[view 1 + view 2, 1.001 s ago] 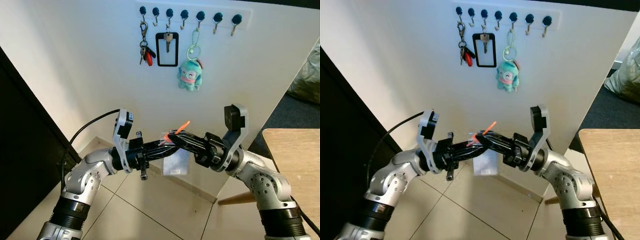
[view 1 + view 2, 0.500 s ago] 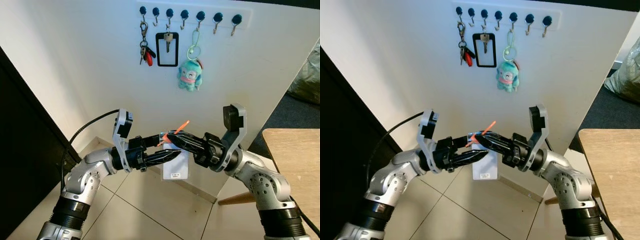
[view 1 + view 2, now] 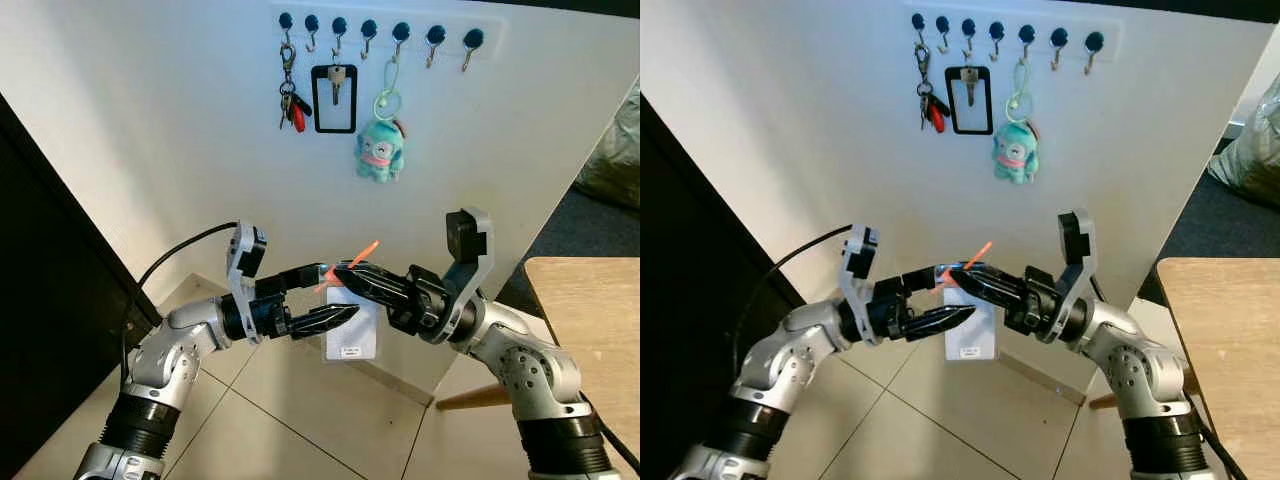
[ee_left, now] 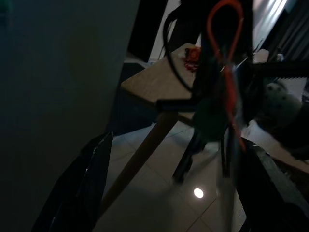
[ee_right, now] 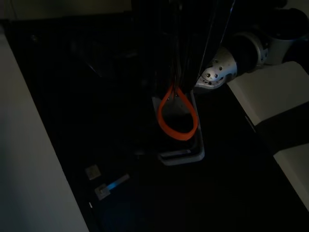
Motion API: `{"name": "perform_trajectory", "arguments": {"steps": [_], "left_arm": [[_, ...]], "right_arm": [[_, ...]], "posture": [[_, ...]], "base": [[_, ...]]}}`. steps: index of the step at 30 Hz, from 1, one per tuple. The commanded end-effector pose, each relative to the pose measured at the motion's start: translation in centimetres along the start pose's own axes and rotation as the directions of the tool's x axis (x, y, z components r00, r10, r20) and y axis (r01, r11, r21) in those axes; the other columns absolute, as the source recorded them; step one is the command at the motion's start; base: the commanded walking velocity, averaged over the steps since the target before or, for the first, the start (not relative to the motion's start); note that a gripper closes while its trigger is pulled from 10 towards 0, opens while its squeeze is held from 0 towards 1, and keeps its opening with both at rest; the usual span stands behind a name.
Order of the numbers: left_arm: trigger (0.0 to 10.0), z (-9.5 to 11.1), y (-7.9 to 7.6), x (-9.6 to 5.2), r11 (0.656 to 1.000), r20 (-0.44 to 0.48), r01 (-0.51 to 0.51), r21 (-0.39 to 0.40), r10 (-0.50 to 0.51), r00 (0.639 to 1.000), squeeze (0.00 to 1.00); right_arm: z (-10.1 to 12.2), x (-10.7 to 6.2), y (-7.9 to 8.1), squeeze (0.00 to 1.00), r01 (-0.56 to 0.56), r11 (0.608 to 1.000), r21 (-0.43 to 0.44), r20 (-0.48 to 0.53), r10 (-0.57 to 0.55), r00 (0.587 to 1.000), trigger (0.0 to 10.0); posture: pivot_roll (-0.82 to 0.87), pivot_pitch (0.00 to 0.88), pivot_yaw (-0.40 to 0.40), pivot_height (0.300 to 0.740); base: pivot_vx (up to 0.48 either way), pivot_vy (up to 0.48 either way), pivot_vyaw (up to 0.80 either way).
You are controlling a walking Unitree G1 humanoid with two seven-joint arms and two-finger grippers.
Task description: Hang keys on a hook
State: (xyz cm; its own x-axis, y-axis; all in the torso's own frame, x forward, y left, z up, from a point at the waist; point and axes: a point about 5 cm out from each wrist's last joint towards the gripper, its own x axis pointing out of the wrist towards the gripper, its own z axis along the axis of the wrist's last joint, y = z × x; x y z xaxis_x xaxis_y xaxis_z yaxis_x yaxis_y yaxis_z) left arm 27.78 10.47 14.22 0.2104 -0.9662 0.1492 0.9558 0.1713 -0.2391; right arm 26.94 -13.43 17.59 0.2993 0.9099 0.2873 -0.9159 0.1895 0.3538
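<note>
Against the half-second-earlier picture the left gripper [image 3: 325, 297] has kept its two black fingers apart, one above and one below the tag, about as wide as before; a second ago that gripper was turned and closed near the tag; the right gripper [image 3: 345, 272] has hardly shifted, and the hook rail [image 3: 380, 22] on the white wall [image 3: 150, 130] sits in the same place, so the camera has held steady; the task's thing, a white key tag [image 3: 350, 335] on an orange loop [image 3: 362, 252], hangs well below the hook rail, between the two grippers; the right gripper is pinched narrow on the orange loop at the tag's upper end; the tag's long axis runs roughly vertical, its flat face toward the camera, while the orange loop points up and toward the robot's right; in the right wrist view the orange loop [image 5: 177, 115] shows as an open oval beyond the fingers; on the hook rail hang a bunch of keys with a red fob [image 3: 291, 105], a single key in a black frame [image 3: 334, 96], and a teal plush keychain [image 3: 380, 150]; below and right of the rail stands a wooden table [image 3: 590, 320] on the tiled floor [image 3: 290, 430].
</note>
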Motion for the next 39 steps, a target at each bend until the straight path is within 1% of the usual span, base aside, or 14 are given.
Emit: {"name": "perform_trajectory", "arguments": {"steps": [1, 9, 17, 18, 19, 20, 23, 24, 25, 27, 29, 35, 37, 39], "left_arm": [[10.0, -0.7, 0.6, -0.7, 0.998, -0.030, -0.058, -0.001, 0.058, 0.998, 0.00], [10.0, -2.4, 2.0, -2.8, 0.983, -0.089, -0.184, -0.019, 0.181, 0.979, 0.00], [10.0, -5.0, 3.7, -5.5, 0.934, -0.192, -0.357, -0.025, 0.346, 0.918, 0.00], [10.0, -5.6, 4.1, -6.2, 0.911, -0.213, -0.412, -0.025, 0.398, 0.893, 0.00], [10.0, -6.2, 4.4, -7.0, 0.884, -0.235, -0.466, -0.018, 0.450, 0.862, 0.00], [10.0, -7.4, 5.0, -8.6, 0.814, -0.266, -0.579, -0.032, 0.552, 0.790, 0.00], [10.0, -8.3, 5.4, -10.3, 0.723, -0.293, -0.690, -0.031, 0.654, 0.698, 0.00], [10.0, -8.3, 5.4, -10.3, 0.723, -0.293, -0.690, -0.031, 0.654, 0.698, 0.00], [10.0, -9.0, 5.5, -11.6, 0.650, -0.324, -0.760, -0.008, 0.717, 0.617, 0.00], [10.0, -10.1, 5.3, -13.4, 0.552, -0.366, -0.834, -0.003, 0.775, 0.515, 0.00], [10.0, -11.2, 4.8, -14.9, 0.465, -0.411, -0.886, 0.007, 0.809, 0.421, 0.00], [10.0, -13.5, 3.3, -17.7, 0.255, -0.472, -0.967, 0.011, 0.854, 0.220, 0.00], [10.0, -14.4, 2.6, -18.8, 0.188, -0.511, -0.980, 0.070, 0.850, 0.127, 0.00], [10.0, -15.1, 1.6, -20.5, 0.059, -0.520, -0.997, 0.059, 0.854, 0.019, 0.00]], "right_arm": [[0.0, -0.3, -0.4, 0.00, 0.035, 0.999, -0.026, -0.013, -0.035, 0.999, 0.0], [-0.5, -1.0, -1.6, 0.00, 0.148, 0.986, -0.079, -0.039, -0.152, 0.988, 0.0], [-0.7, -0.8, -2.8, 0.00, 0.235, 0.964, -0.127, -0.043, -0.242, 0.969, 0.0], [-1.1, -0.8, -3.1, 0.00, 0.258, 0.955, -0.143, -0.059, -0.269, 0.961, 10.0], [-1.6, -0.8, -3.5, 0.00, 0.284, 0.946, -0.156, -0.077, -0.298, 0.951, 10.0], [-2.7, -1.0, -4.4, 0.00, 0.342, 0.924, -0.171, -0.119, -0.364, 0.924, 10.0], [-3.9, -1.3, -5.1, 0.00, 0.388, 0.902, -0.191, -0.161, -0.418, 0.894, 10.0], [-3.9, -1.3, -5.1, 0.00, 0.388, 0.902, -0.191, -0.161, -0.418, 0.894, 10.0], [-4.9, -1.6, -5.5, 0.00, 0.422, 0.882, -0.210, -0.198, -0.461, 0.865, 10.0], [-6.3, -2.1, -6.1, 0.00, 0.464, 0.854, -0.235, -0.245, -0.514, 0.822, 10.0], [-7.3, -2.5, -6.4, 0.00, 0.493, 0.835, -0.245, -0.268, -0.547, 0.793, 10.0], [-9.4, -3.2, -6.9, 0.00, 0.550, 0.787, -0.278, -0.307, -0.616, 0.726, 10.0], [-10.7, -3.9, -7.2, 0.00, 0.584, 0.763, -0.277, -0.341, -0.647, 0.682, 10.0], [-13.4, -6.1, -7.4, 0.00, 0.669, 0.694, -0.266, -0.422, -0.708, 0.566, 10.0]], "posture": [[-0.13, 0.052, 0.082, 0.740], [-0.13, 0.053, 0.085, 0.740], [-0.13, 0.047, 0.085, 0.740], [-0.13, 0.040, 0.082, 0.740], [-0.13, 0.040, 0.082, 0.740], [-0.13, 0.035, 0.079, 0.740], [-0.13, 0.035, 0.079, 0.740], [-0.13, 0.035, 0.079, 0.740], [-0.13, 0.035, 0.078, 0.740], [-0.13, 0.035, 0.078, 0.740], [-0.13, 0.035, 0.078, 0.740], [-0.13, 0.040, 0.089, 0.740], [-0.13, 0.042, 0.092, 0.740], [-0.13, 0.041, 0.095, 0.740]], "base": [[0.000, 0.000, 0.00], [0.000, 0.000, 0.00], [0.000, 0.000, 0.00], [0.000, 0.000, 0.00], [0.000, 0.000, 0.00], [0.000, 0.000, 0.00], [0.000, 0.000, 0.00], [0.000, 0.000, 0.00], [0.000, 0.000, 0.00], [0.000, 0.000, 0.00], [0.000, 0.000, 0.00], [0.000, 0.000, 0.00], [0.000, 0.000, 0.00], [0.000, 0.000, 0.00]]}}
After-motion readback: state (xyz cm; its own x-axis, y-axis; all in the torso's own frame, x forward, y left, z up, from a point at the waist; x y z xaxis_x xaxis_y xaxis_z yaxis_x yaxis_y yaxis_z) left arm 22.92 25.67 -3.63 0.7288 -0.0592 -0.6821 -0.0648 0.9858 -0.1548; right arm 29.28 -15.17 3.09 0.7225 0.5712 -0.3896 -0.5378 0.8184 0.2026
